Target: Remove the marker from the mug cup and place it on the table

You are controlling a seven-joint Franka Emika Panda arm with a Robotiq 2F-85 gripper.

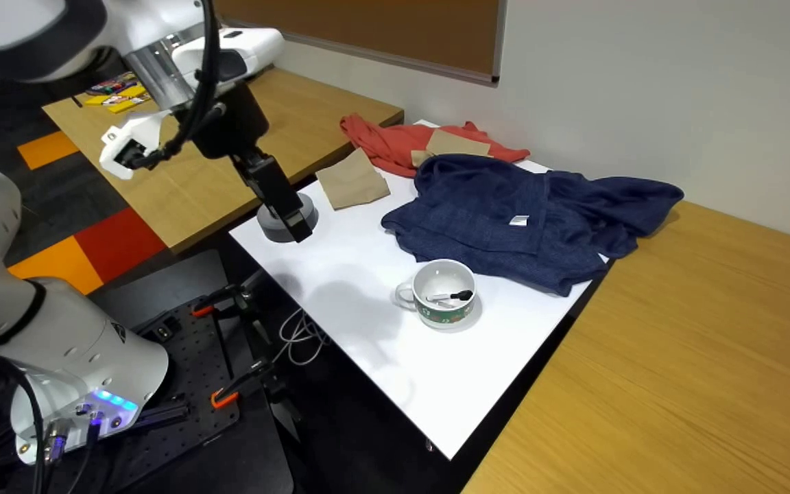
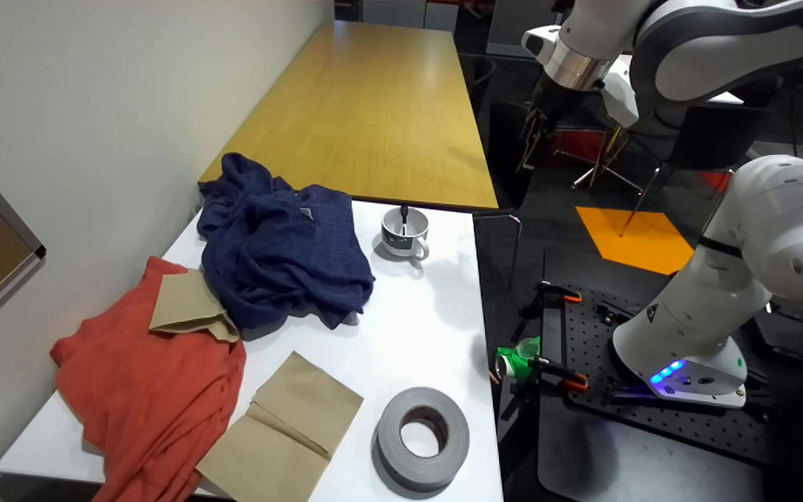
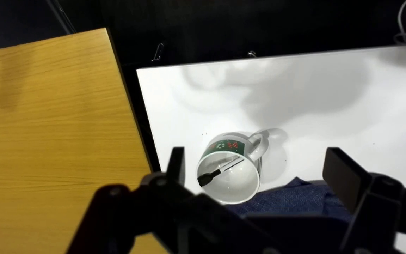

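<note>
A tight reach, with a tip-over the chief worry

The pincer (image 3: 260, 170) hangs well apart from its target, jaws wide and holding nothing. The marker (image 3: 221, 171) leans inside the mug cup (image 3: 237, 181), black cap up by the rim; the mug cup stands upright on the white surface (image 1: 436, 384). The likeliest trouble, I judge, is the descent: come down off-centre with that spread and a finger (image 3: 345, 178) may strike the rim or handle, shoving or toppling the mug cup. Closing across the wall could pinch mug cup and marker together and lift both. A slack hold on the slim barrel might let it swivel and drop back in. Later, a marker released near the gap beside the wooden tabletop (image 3: 58, 116) could roll off.
</note>
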